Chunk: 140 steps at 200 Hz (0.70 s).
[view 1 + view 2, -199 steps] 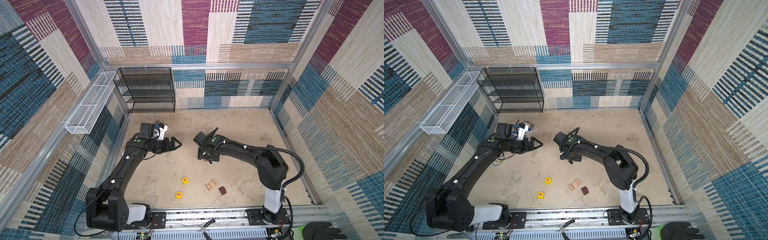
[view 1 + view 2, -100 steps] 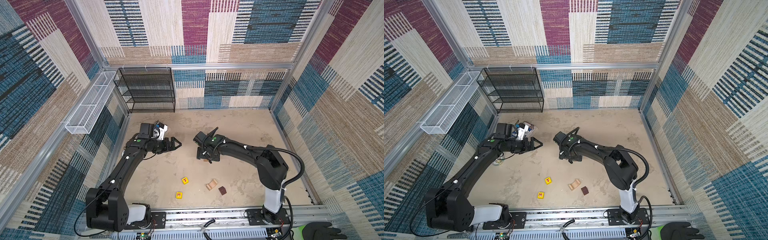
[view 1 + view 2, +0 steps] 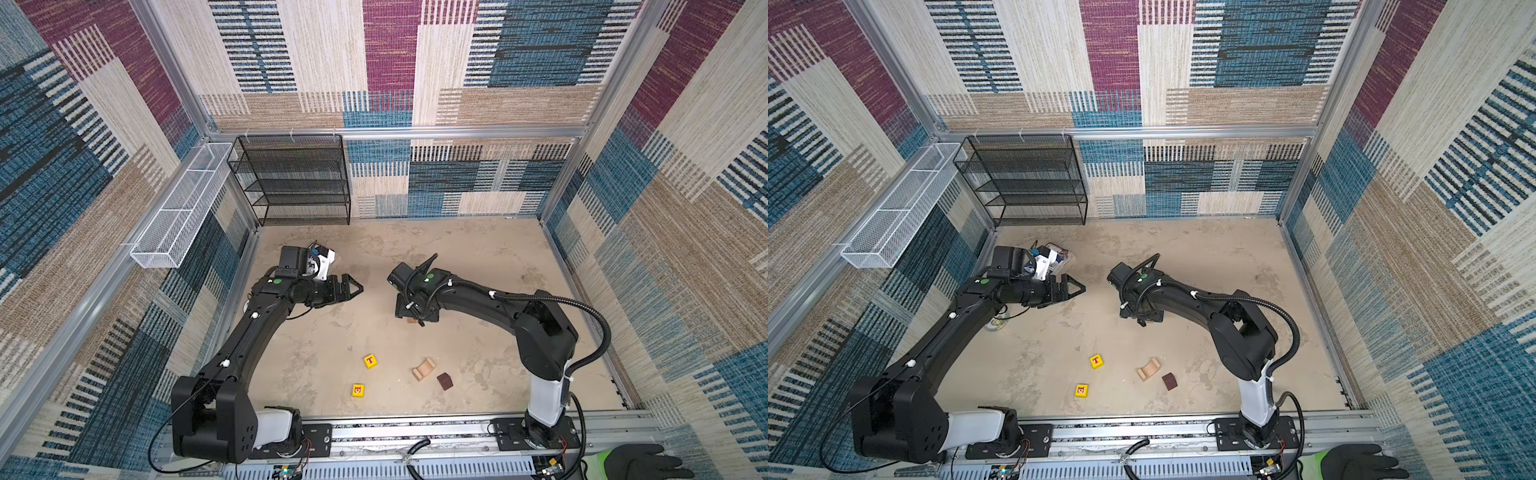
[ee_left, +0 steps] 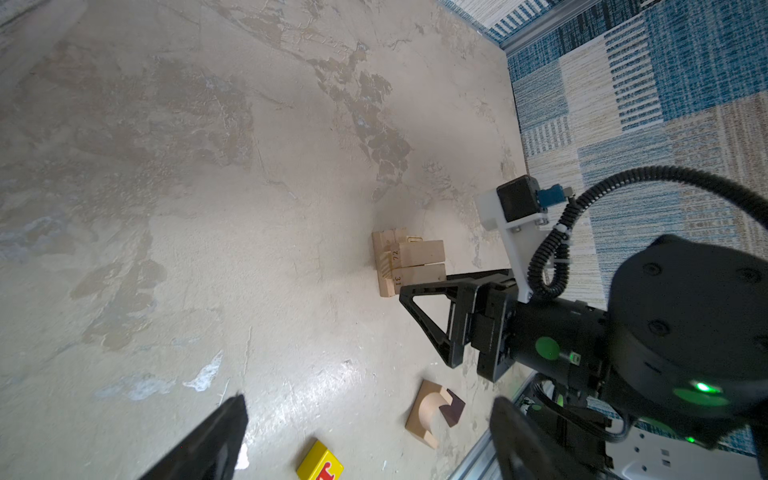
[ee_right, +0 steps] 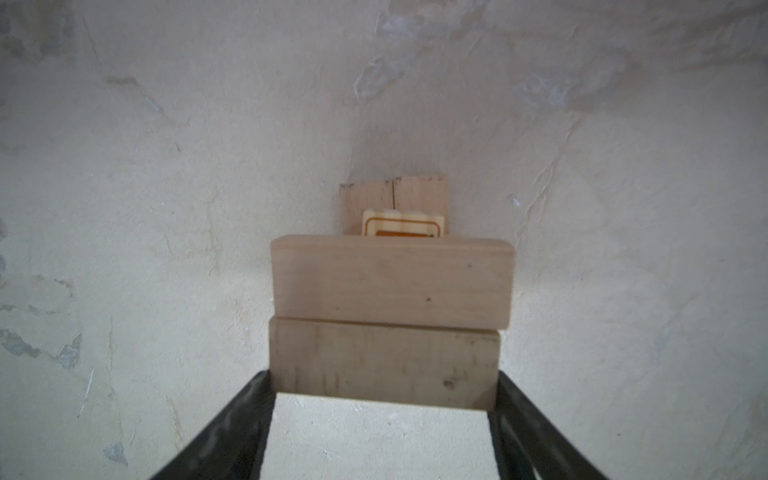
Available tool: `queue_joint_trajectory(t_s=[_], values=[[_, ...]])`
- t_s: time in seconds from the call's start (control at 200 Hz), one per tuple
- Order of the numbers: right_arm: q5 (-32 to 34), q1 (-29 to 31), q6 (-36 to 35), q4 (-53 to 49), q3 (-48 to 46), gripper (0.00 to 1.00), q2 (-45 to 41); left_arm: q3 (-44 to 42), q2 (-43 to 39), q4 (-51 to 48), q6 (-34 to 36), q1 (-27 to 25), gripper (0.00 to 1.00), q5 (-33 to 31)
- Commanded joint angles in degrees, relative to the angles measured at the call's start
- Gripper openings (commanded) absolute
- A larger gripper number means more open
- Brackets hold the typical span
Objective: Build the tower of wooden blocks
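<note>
Right wrist view first: the right gripper [image 5: 382, 388] has its jaws closed on the two ends of a pale bar [image 5: 384, 361], no gap showing either side, and that bar sits tight against another bar [image 5: 390, 280] of the tower [image 4: 409, 262]. Past them a printed block [image 5: 402, 224] and the base planks [image 5: 395, 193] peek out. The tower stands around mid-worktop [image 3: 478, 257], mostly hidden under that arm in both top views. The left gripper [image 3: 356, 289] hangs off to the side, jaws spread wide with nothing in them. What's changed over the last second? Pretty much nothing, both arms and every loose block are where they were, so my guess is the bar is being nudged square before letting go. Left to stack, near the front edge and well apart from the tower: the T cube [image 3: 370, 360], the picture cube [image 3: 358, 390], and the arch [image 3: 424, 369] just beside the brown cube [image 3: 444, 381]
</note>
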Motion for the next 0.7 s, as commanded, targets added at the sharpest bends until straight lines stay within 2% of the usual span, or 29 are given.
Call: queue_joint_trajectory(t_s=[0.0,0.696], values=[[1.2,-0.1,0.7,-0.3,0.1,0.77,-0.4,-0.1,-0.4,0.3,0.5,0.0,0.96,0.8],[1.5,-0.2,0.5,-0.6,0.0,0.82,0.1,-0.2,-0.3,0.4,0.5,0.1,0.96,1.2]])
